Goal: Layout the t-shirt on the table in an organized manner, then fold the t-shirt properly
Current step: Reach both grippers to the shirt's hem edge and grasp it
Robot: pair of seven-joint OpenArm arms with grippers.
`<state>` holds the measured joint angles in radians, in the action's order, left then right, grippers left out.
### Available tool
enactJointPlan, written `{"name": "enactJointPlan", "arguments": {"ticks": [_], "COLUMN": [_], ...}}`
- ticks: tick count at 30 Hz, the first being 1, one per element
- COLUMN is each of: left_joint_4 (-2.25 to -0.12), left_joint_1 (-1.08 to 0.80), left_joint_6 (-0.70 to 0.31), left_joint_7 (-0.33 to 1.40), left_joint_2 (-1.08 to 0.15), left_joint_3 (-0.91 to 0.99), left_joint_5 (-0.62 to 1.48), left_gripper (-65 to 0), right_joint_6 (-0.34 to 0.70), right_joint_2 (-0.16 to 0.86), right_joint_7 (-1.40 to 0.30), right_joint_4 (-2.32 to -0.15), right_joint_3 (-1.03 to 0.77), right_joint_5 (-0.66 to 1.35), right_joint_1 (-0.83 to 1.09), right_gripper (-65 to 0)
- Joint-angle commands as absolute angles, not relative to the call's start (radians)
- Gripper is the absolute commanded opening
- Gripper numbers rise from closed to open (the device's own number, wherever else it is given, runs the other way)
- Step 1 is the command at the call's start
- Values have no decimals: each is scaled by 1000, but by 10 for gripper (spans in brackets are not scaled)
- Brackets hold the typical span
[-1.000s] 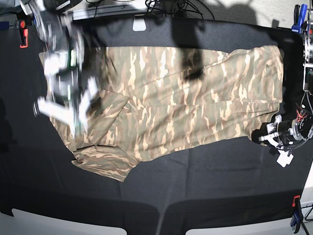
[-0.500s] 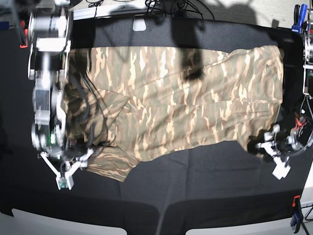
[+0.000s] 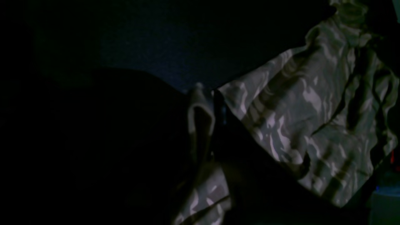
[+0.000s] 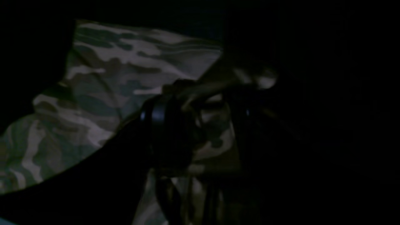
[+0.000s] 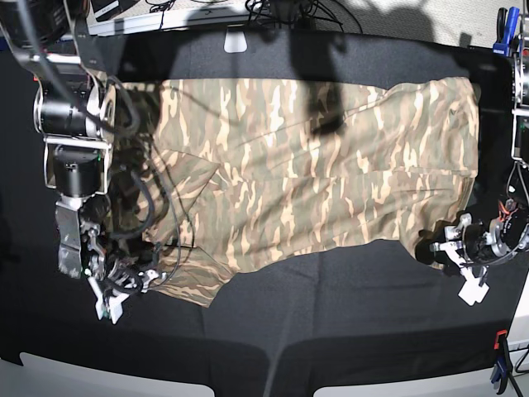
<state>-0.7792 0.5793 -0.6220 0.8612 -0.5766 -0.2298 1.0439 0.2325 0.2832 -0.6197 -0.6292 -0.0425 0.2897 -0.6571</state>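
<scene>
Clamps (image 5: 502,31) sit at the table (image 5: 347,314) edges; two show. One t-shirt (image 5: 331,165) lies spread between both grippers. Left gripper (image 3: 208,110) is pinched on its hem corner. Right gripper (image 5: 124,289) stands part open over the sleeve, arm covering cloth behind.

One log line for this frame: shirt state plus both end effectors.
t-shirt: spread across table, unfolded | left end effector: shut on t-shirt hem corner | right end effector: at sleeve, grip unclear

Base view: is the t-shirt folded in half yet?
No, the t-shirt lies spread open across the table.
</scene>
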Motion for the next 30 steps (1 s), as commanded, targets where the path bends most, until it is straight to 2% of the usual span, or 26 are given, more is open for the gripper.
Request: {"name": "enactJointPlan", "arguments": {"ticks": [1, 6, 13, 17, 25, 28, 30], "left_joint_4": [-795, -795, -795, -795, -795, -795, -795], "left_joint_1": [612, 612, 612, 612, 612, 612, 612], "left_joint_6": [-630, -630, -630, -630, -630, -630, -630], "left_joint_7": [844, 844, 844, 844, 844, 844, 844], "left_joint_2": [-590, -569, -529, -524, -524, -524, -524], "left_joint_3": [-223, -223, -223, -223, -223, -223, -223], "left_joint_5": [1067, 1064, 1064, 1064, 1063, 1059, 1038], "left_gripper": [-650, -650, -650, -650, -650, -650, -650], "right_joint_6": [238, 273, 332, 383, 419, 420, 420], "right_joint_2": [294, 294, 294, 294, 278, 262, 252], "right_joint_7": [-606, -675, -756, -747, -671, -653, -646], "right_joint_4": [-645, -645, -645, -645, -645, -645, -645], "right_joint_3": [-53, -153, -349, -413, -419, -419, -419], "right_joint_5": [322, 432, 316, 233, 228, 256, 269], "right_joint_1": [-698, -697, -695, -695, -695, -695, -695], "right_gripper": [-381, -381, -393, -428, -428, -468, -539]}}
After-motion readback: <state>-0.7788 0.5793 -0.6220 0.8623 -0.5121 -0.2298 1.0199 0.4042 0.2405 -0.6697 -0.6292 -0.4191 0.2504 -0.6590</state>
